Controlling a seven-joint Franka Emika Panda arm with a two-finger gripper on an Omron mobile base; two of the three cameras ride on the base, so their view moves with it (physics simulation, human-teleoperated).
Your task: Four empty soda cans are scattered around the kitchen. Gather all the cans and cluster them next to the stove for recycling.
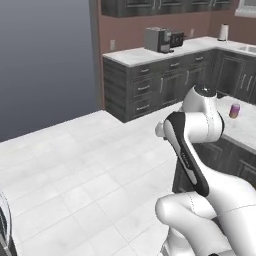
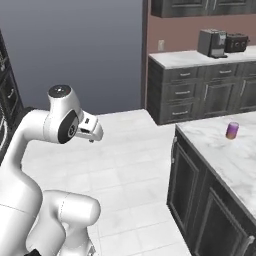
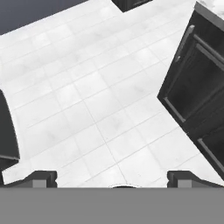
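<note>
1. Hanging folded above the tiled floor (image 3: 87, 100), the gripper (image 3: 112, 177) is seen with its jaws spread wide and nothing between them; no can is carried.
2. One purple can (image 2: 232, 130) is seen upright on the marble island (image 2: 220, 155), off to the hand's right and well apart from it, near the island's far end.
3. From the other side, the same can (image 1: 234, 111) is found just past the arm's upper joint, on the island top.
4. No other can and no stove can be made out in these pictures, so how many cans have been gathered cannot be told.
5. A coffee machine (image 2: 212, 42) and a toaster (image 2: 236, 42) are seen on the far counter (image 2: 190, 59), well ahead of the hand; neither belongs to the task.
6. The dark island cabinet doors (image 3: 197, 87) are seen ahead and to the right of the fingertips (image 3: 41, 178).
7. The work is judged to be at an early or in-between stage: the purple can is yet to be reached, grasped and carried to the stove, and the base would probably have to be brought nearer the island first.
</note>
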